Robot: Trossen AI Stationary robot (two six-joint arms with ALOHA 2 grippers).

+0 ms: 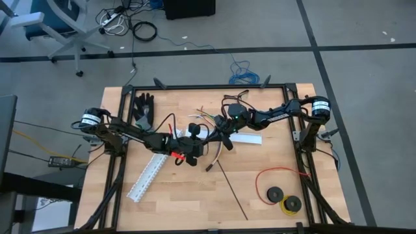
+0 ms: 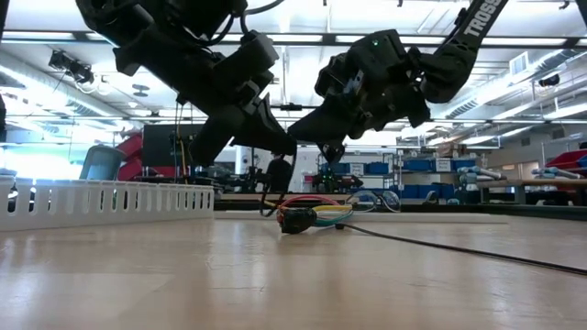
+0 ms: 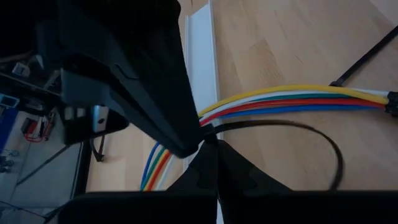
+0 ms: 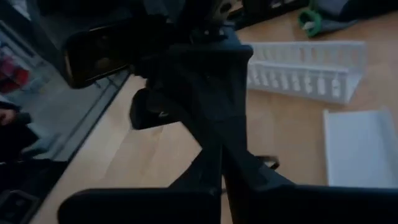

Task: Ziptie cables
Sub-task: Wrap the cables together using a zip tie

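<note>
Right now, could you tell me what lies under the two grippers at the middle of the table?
The cables run under the shut left gripper; a black ziptie loops beside them. The right gripper covers where they meet.

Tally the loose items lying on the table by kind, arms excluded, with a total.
Cables, bundle: 1
White slotted channels: 1
Flat white channel cover: 1
Black glove: 1
Red wire loop: 1
Black spools: 2
Long black zip tie: 1
Total: 8
</note>
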